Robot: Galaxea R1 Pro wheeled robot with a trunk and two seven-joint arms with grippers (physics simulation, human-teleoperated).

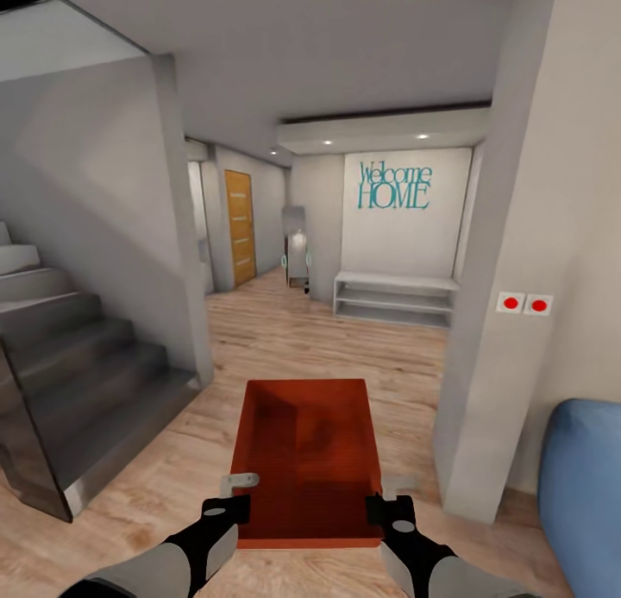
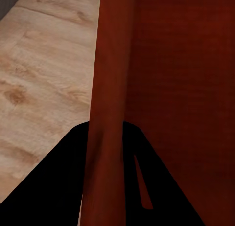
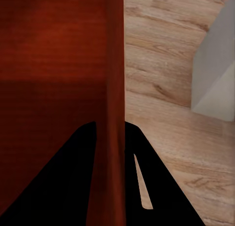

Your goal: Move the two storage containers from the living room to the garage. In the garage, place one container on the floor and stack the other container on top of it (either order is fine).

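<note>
Head view: one orange-red storage container (image 1: 309, 460) is being carried in front of the robot, open side up, held level above the light wood-plank floor (image 1: 345, 339). Its near end is sitting between the two arms, its far end pointing down the hallway.

Left gripper (image 1: 231, 494) is clamping the container's left wall near the near corner — in the left wrist view the thin wall (image 2: 105, 138) is running straight between the two dark fingers (image 2: 58, 187), one finger outside, one inside the bin. Left gripper (image 2: 105, 177): clenched on the wall.

Right gripper (image 1: 390, 499) is doing the same on the right wall. In the right wrist view the wall (image 3: 115, 138) is passing between the fingers (image 3: 161, 187), with the bin's interior on one side and plank floor (image 3: 166, 64) on the other. Right gripper (image 3: 112, 177): clenched on the wall.

Surroundings: a dark staircase (image 1: 78, 356) is rising at the left; a grey wall corner with two red-dot switches (image 1: 523, 304) is standing at the right, and a blue sofa edge (image 1: 582, 486) is showing at the lower right. Ahead — a white low shelf (image 1: 395, 298) under a teal "Welcome HOME" sign (image 1: 394, 185), and a wooden door (image 1: 241, 227) further down on the left.
</note>
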